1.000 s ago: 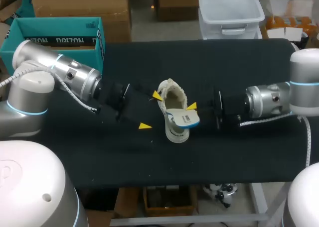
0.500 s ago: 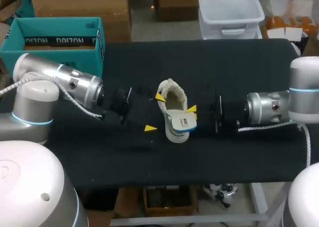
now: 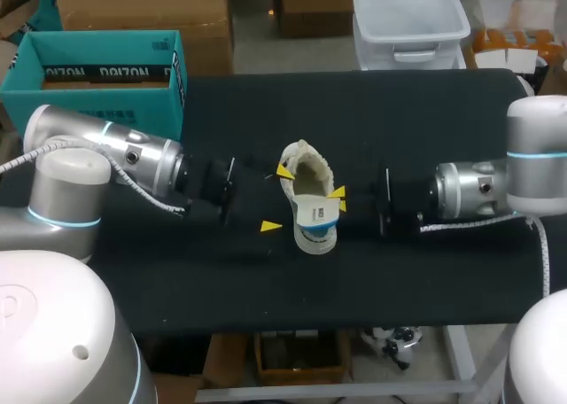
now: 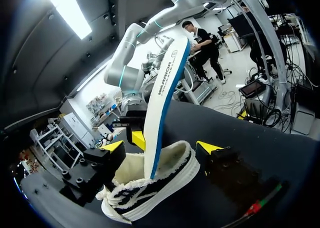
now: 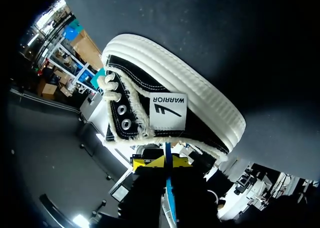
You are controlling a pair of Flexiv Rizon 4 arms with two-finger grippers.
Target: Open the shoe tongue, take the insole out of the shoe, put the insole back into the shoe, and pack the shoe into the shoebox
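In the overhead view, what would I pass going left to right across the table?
The left arm, left gripper, shoe, right gripper pinching the insole, right arm.

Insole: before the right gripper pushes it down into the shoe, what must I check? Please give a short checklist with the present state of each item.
1. Right gripper shut on the insole: ok, both yellow tips pinch its edge.
2. Lower end of the insole inside the shoe opening: ok.
3. Insole lying flat in the shoe: not ok, it stands steeply, mostly outside.
4. Shoe on its sole on the table: ok.
5. Left gripper steadying the shoe: cannot tell; it is open, with both fingers on the left side of the shoe, and contact is unclear.
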